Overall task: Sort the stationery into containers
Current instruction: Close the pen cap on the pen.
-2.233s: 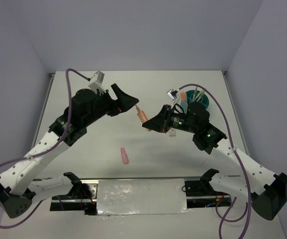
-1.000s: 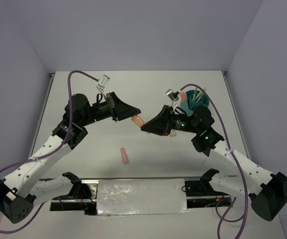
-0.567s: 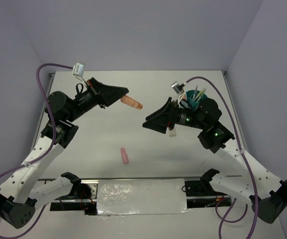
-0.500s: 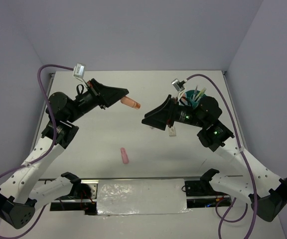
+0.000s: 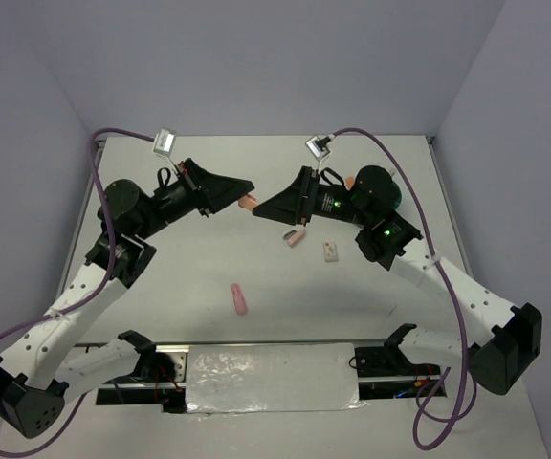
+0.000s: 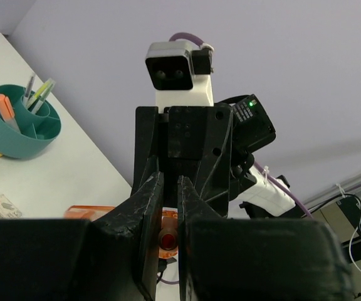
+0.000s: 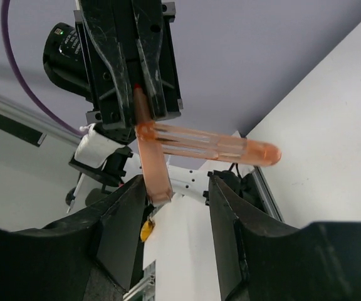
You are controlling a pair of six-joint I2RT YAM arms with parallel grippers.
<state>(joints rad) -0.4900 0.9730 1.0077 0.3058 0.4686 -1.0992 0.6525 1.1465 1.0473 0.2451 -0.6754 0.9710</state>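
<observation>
Top view: left gripper (image 5: 240,194) clamped on the orange highlighter (image 5: 249,202), held aloft at centre, nose to nose with the right gripper (image 5: 262,205). A loose orange piece (image 5: 295,236) sits just below the right gripper, a white eraser (image 5: 330,251) is near it, and 1 pink item (image 5: 240,299) lies nearer, alone. Left wrist: highlighter's end pinched tight. The teal organiser (image 6: 24,144) sits far right on the other arm's side, so probably a handover. Right wrist: jaws apart, gripping nothing, highlighter tip between them. Cannot tell whether the loose piece is airborne.
</observation>
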